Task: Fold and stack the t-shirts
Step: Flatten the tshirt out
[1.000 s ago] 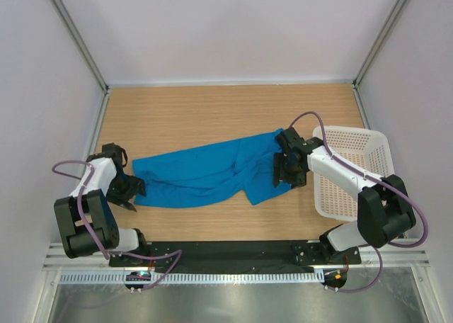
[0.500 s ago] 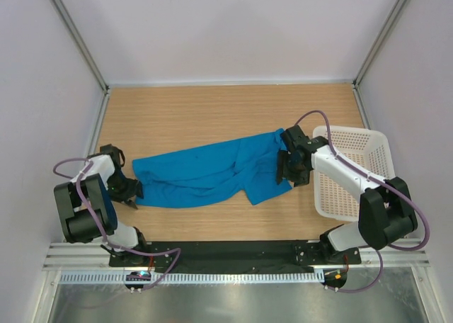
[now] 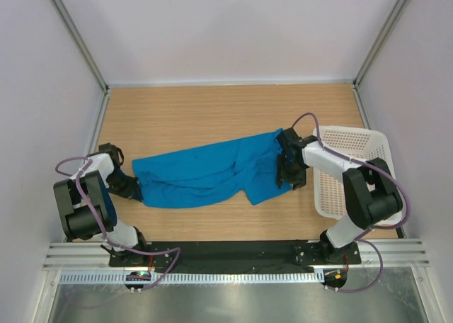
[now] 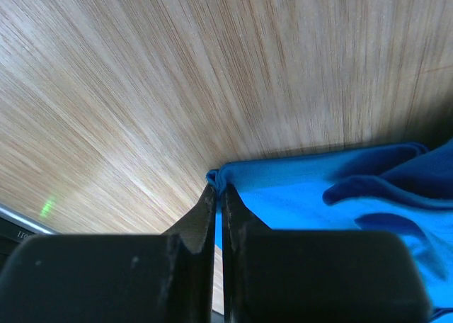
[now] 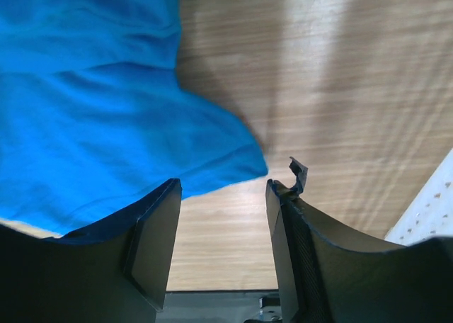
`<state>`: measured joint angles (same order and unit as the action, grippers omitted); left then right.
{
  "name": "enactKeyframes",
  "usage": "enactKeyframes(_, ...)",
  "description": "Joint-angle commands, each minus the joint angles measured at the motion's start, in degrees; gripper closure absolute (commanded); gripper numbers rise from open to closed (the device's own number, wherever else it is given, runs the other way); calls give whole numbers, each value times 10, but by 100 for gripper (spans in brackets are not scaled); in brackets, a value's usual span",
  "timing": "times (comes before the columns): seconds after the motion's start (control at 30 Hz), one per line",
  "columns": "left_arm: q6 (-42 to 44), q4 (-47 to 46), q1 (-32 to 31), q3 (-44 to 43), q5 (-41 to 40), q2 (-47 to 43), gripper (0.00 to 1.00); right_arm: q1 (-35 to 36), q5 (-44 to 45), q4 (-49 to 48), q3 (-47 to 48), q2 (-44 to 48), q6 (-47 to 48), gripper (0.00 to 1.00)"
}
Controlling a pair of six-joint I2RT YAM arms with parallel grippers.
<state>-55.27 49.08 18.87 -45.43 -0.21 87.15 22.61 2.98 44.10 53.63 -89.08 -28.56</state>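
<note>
One bright blue t-shirt (image 3: 205, 173) lies crumpled and stretched sideways across the middle of the wooden table. At its left end, my left gripper (image 3: 132, 189) is shut on the t-shirt's edge. In the left wrist view the dark fingers (image 4: 205, 217) meet with a fold of blue cloth (image 4: 297, 195) pinched at their tips. My right gripper (image 3: 287, 170) sits low over the shirt's right end. In the right wrist view its jaws stand apart (image 5: 223, 190); the blue cloth (image 5: 92, 117) lies under the left finger, with bare wood showing between the tips.
A white lattice basket (image 3: 361, 160) stands at the right side of the table, just beyond the right gripper; its edge (image 5: 433, 217) shows in the right wrist view. Grey walls enclose the wooden table (image 3: 212, 110) on three sides.
The left gripper has slid in to the shirt's left edge and shut on it. The right gripper has shifted slightly left over the shirt's right end, its jaws a little narrower.
</note>
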Motion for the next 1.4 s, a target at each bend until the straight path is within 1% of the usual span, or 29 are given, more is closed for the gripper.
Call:
enactKeyframes(0.0,8,-21,3,10,-2,-8,100,-6,41,-9,29,-25,35,44)
enactKeyframes(0.1,16,-18,4,4,-1,-20,100,-13,69,2,40,-43,59,48)
enactKeyframes(0.23,25,-15,4,-4,-1,-33,100,-20,61,-5,34,-42,58,51)
enactKeyframes(0.33,28,-12,4,-4,-1,-41,100,-20,36,-25,22,-49,54,53)
enactKeyframes(0.4,29,-9,4,-4,-1,-44,100,-20,19,-34,17,-64,48,60)
enactKeyframes(0.47,31,-6,4,-5,-1,-47,100,-20,1,-43,10,-72,43,64)
enactKeyframes(0.53,33,0,3,-9,-1,-55,100,-20,-16,-50,-2,-73,39,70)
enactKeyframes(0.6,38,5,3,-11,-1,-63,100,-20,-22,-54,-7,-66,32,73)
enactKeyframes(0.63,39,13,3,-12,-6,-76,100,-21,-22,-52,-10,-63,32,79)
enactKeyframes(0.7,41,19,3,-13,-17,-94,100,-20,-23,-41,-7,-50,29,86)
enactKeyframes(0.73,41,22,3,-14,-17,-114,100,-20,-42,-34,4,-44,30,92)
enactKeyframes(0.8,41,24,3,-20,-15,-138,100,-21,-51,2,26,-16,18,97)
enactKeyframes(0.83,41,31,3,-26,-15,-162,100,-20,-54,14,52,-4,11,99)
enactKeyframes(0.9,39,37,3,-45,-12,-189,99,-20,-49,45,82,26,1,99)
enactKeyframes(0.93,40,41,3,-51,-8,-204,100,-21,-38,56,117,50,-10,99)
enactKeyframes(0.97,46,56,4,-75,-6,-219,100,-21,-33,77,139,62,-14,99)
enactKeyframes(1.03,57,73,2,-98,-1,-219,100,-21,17,92,197,104,-30,99)
enactKeyframes(1.1,68,94,2,-133,13,-221,100,-22,37,92,244,135,-41,99)
enactKeyframes(1.17,75,102,2,-161,22,-219,100,-22,61,77,270,171,-42,99)
enactKeyframes(1.2,80,116,2,-196,22,-219,100,-24,73,78,285,175,-43,99)
enactKeyframes(1.3,94,125,-4,-254,24,-212,100,-26,110,93,376,179,-37,99)
enactKeyframes(1.37,96,128,-13,-319,25,-204,100,-26,124,77,400,188,-27,99)
